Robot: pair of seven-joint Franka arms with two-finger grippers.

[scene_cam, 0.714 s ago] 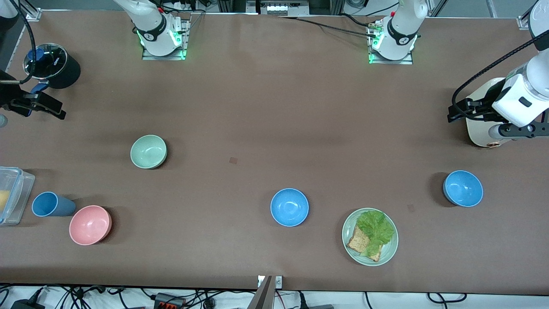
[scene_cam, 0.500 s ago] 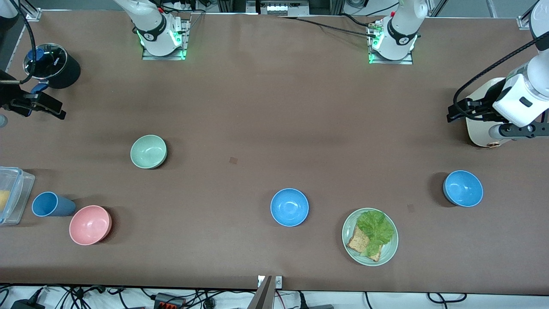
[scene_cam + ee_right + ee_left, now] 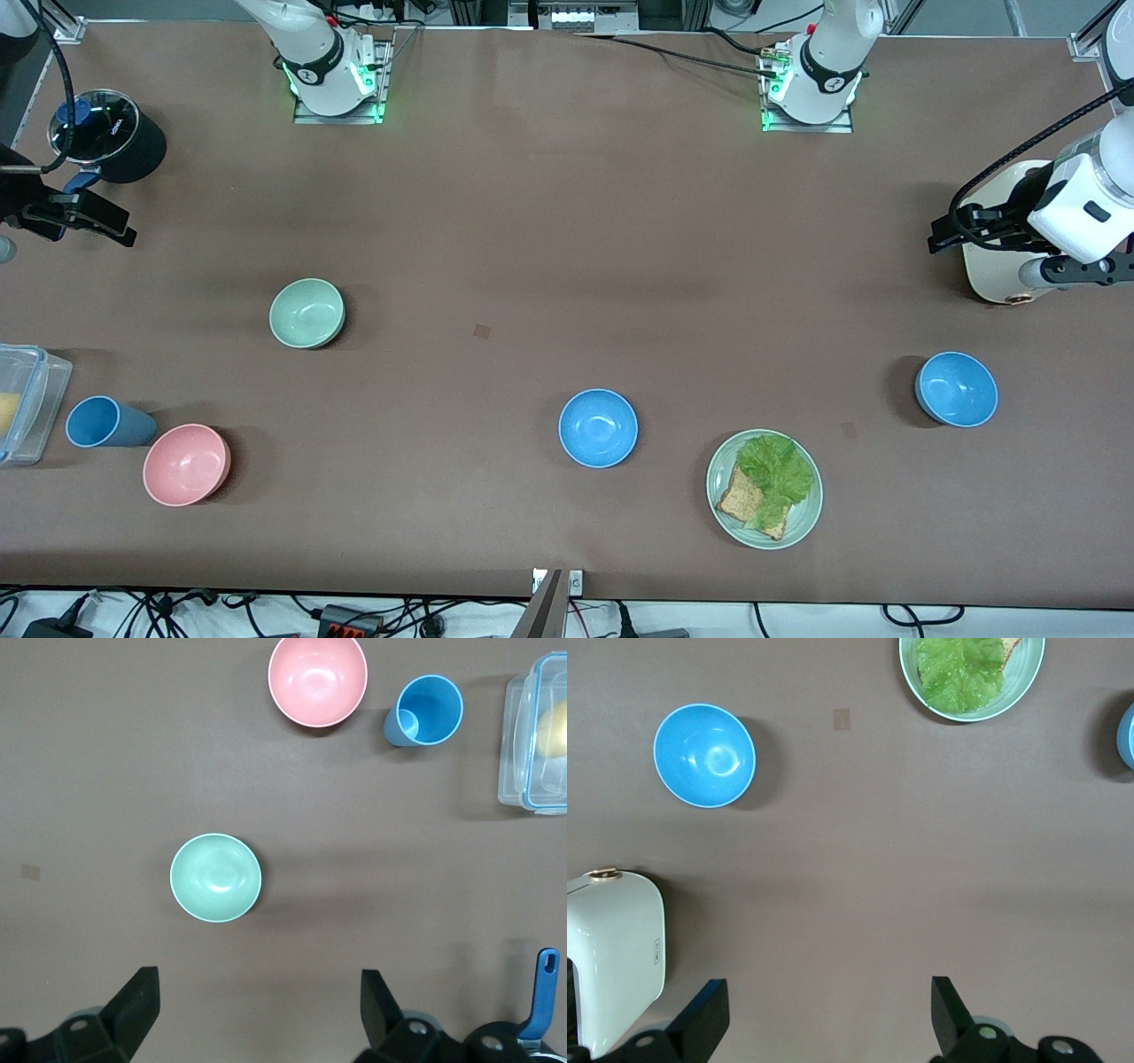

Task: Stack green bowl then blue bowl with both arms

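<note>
Bowls unstacked, both grippers empty.
Left gripper (image 3: 824, 1023) and right gripper (image 3: 257, 1019) jaws apart; green bowl (image 3: 215, 877) and blue bowl (image 3: 704, 755) lie ahead of them, untouched.

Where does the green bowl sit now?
Front view: the green bowl sits toward the right arm's end of the table, farther from the camera than the pink bowl.

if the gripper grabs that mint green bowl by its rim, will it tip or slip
The green bowl looks rigid, small and glossy, so it is probably light and a bit slippery. Its sides curve down to what seems a narrower base, so a sideways nudge might rock or slide it on the table. It stands upright and empty, so a rim pinch should lift it level.
</note>
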